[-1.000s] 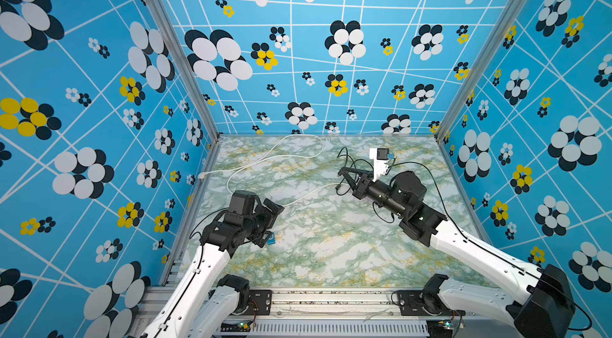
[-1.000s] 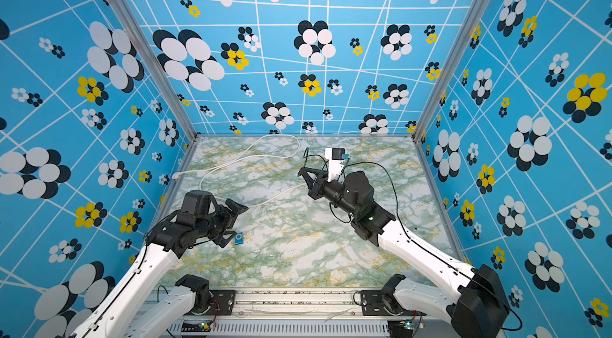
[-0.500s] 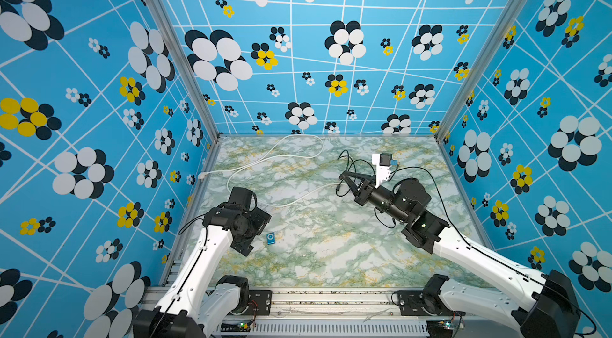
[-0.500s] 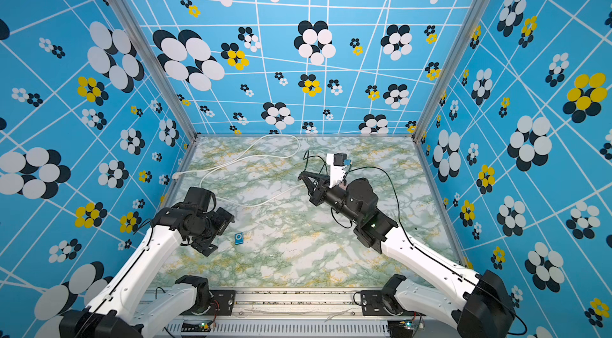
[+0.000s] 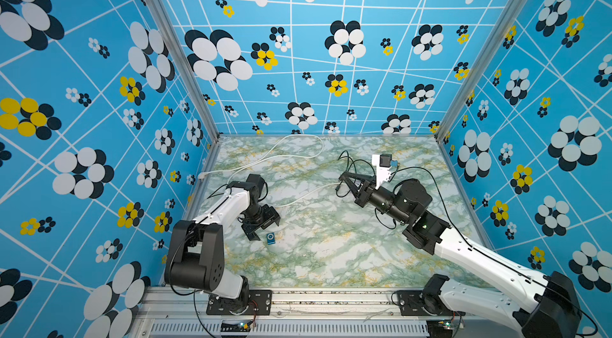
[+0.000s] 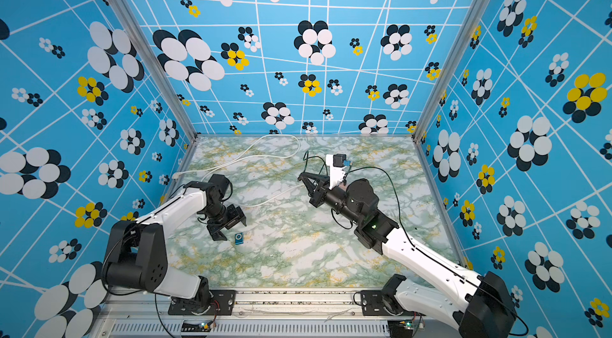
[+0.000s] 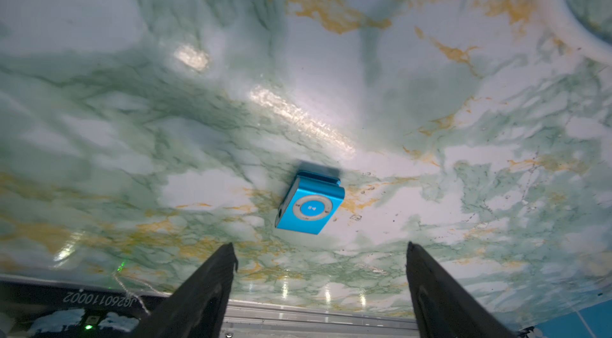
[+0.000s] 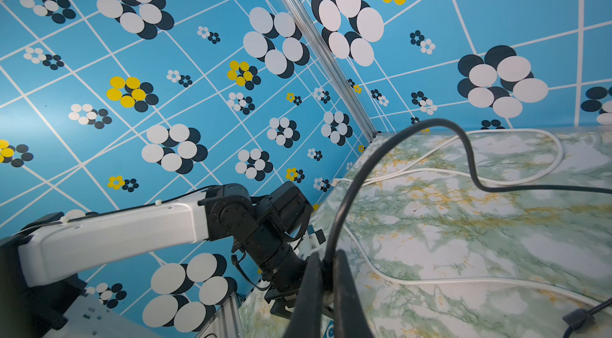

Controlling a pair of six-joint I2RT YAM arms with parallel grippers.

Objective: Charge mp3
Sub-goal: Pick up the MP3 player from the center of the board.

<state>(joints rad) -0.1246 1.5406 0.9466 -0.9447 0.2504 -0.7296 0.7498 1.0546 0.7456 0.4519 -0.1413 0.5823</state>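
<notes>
1. Mp3 (image 5: 271, 237) – the small blue player – lies flat on the marbled tabletop (image 5: 331, 253), face up, in the front left part of the table; both top views show it (image 6: 239, 238).
2. In the left wrist view the mp3 (image 7: 309, 205) shows its pale control ring around a blue centre button, and a clip edge juts out on the side away from the camera.
3. Left gripper (image 5: 263, 225) hangs just beside the player, pointing down at the table (also seen at (image 6: 230, 227)). Its jaws stand wide apart with nothing between them.
4. From the left wrist the two dark fingertips (image 7: 228, 253) frame bare table, and the mp3 sits just ahead of the gap, touching neither.
5. Right gripper (image 5: 346, 184) is out over the middle of the table, well apart from the player, and points toward the left side.
6. In the right wrist view the right gripper (image 8: 328, 260) is clamped tight on a black cable (image 8: 364, 161), which arcs up out of the fingers and runs off across the table.
7. Just behind the right gripper is a pale bracket with a dark, cube-like camera at its far end – it is mounted on the right arm's wrist.
8. White cable (image 5: 323, 146) loops across the back of the table.
</notes>
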